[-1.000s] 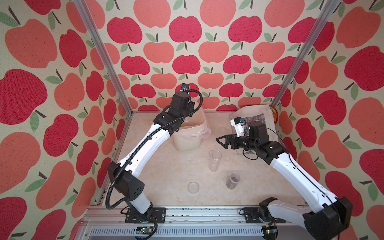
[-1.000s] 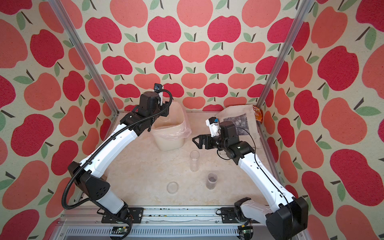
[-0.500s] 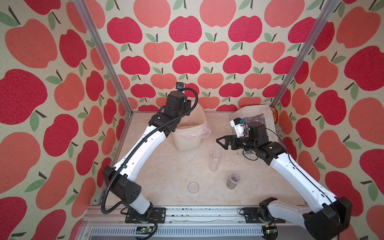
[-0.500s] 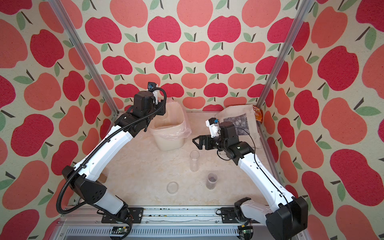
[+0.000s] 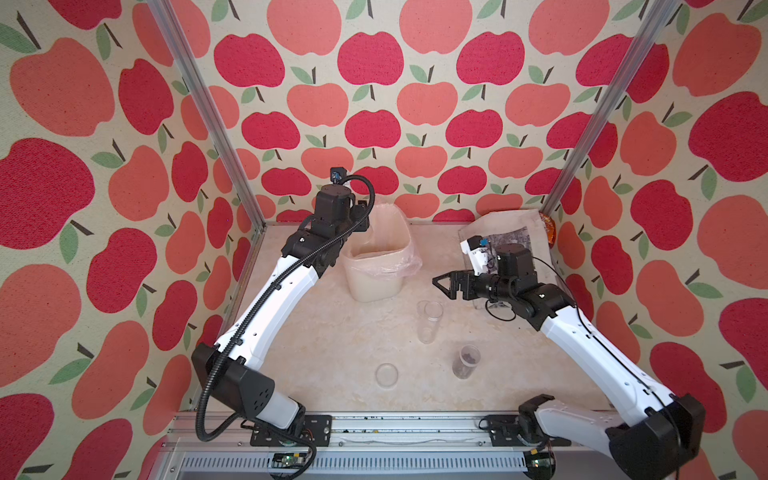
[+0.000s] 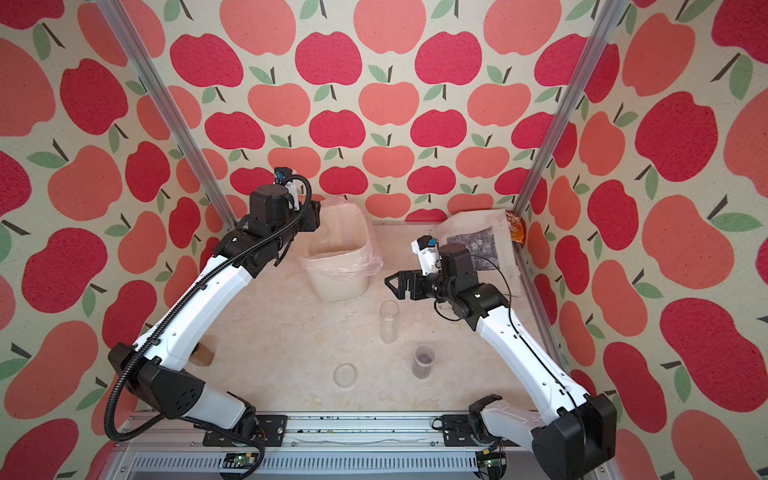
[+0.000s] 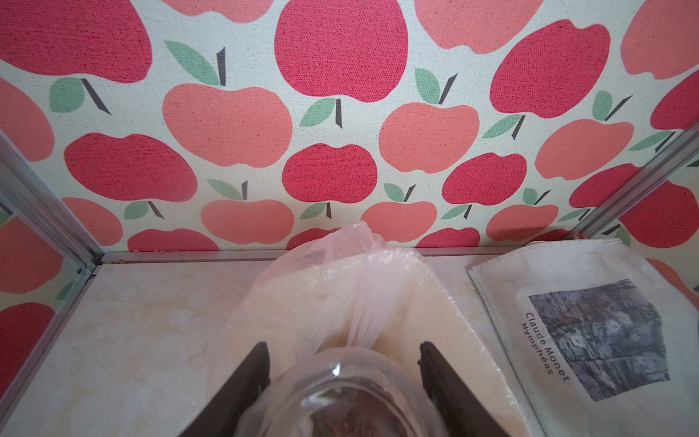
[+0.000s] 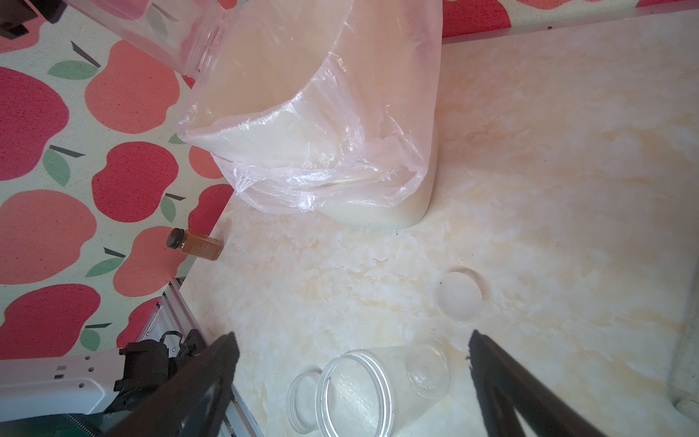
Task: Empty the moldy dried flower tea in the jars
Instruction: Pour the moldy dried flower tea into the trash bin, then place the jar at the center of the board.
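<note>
Left arm has slid sideways off the bin opening toward the left wall over the last second; right arm unchanged. left gripper [image 7: 342, 346] is clamped on the held jar [image 7: 340, 401], dark fingers [image 7: 249, 378] pressing both sides of the clear wall. Brown crumbly tea [image 7: 340, 416] shows through it, blurred. From the right wrist view the held jar [image 8: 151, 26] is tilted, threaded mouth angled down over the rim of the cream bin [image 8: 378, 215], right at the plastic liner [image 7: 351, 272]. right gripper [image 5: 442, 286] hangs above the table [image 5: 332, 340] with jaws spread wide, holding nothing, just above and beside the open jar [image 5: 430, 322]. That jar stands upright, lidless and empty, in front of the bin in both top views. Nearer the robot base is the third jar [image 5: 466, 361], upright, with a dark tea clump [image 5: 469, 356] inside. A loose lid [image 5: 386, 375] lies flat on the table, apart from both jars. A Monet print bag [image 7: 586, 340] leans in the far right corner. An amber bottle [image 8: 194, 244] lies at the table's left edge.
</note>
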You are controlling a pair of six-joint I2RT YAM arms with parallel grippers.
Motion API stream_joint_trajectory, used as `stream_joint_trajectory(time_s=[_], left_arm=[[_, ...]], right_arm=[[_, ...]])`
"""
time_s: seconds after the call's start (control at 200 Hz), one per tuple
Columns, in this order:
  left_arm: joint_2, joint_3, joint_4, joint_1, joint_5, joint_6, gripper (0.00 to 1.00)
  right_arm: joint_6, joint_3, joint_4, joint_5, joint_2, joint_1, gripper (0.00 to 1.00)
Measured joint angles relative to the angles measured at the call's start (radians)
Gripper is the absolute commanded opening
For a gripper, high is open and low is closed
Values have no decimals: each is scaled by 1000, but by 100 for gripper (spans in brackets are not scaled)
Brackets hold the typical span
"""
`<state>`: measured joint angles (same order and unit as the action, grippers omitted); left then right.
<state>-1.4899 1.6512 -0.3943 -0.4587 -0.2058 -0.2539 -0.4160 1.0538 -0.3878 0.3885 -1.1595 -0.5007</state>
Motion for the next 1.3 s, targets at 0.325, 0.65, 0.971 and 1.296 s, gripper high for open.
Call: stream_joint_trajectory(time_s=[0.325, 0.65, 0.971, 1.296], left_arm=[[268, -224, 197, 124, 203, -343, 0], [450, -488, 394, 142, 391, -746, 0], [500, -610, 527, 142, 482, -960, 0], [488, -645, 587, 142, 536, -1036, 0]], right_arm=[[-195, -10, 208, 132, 21, 0, 99], [-474, -26, 541, 189, 4, -82, 99], [-586, 60, 698, 189, -124, -176, 99], [-655, 100, 801, 190, -224, -202, 99]])
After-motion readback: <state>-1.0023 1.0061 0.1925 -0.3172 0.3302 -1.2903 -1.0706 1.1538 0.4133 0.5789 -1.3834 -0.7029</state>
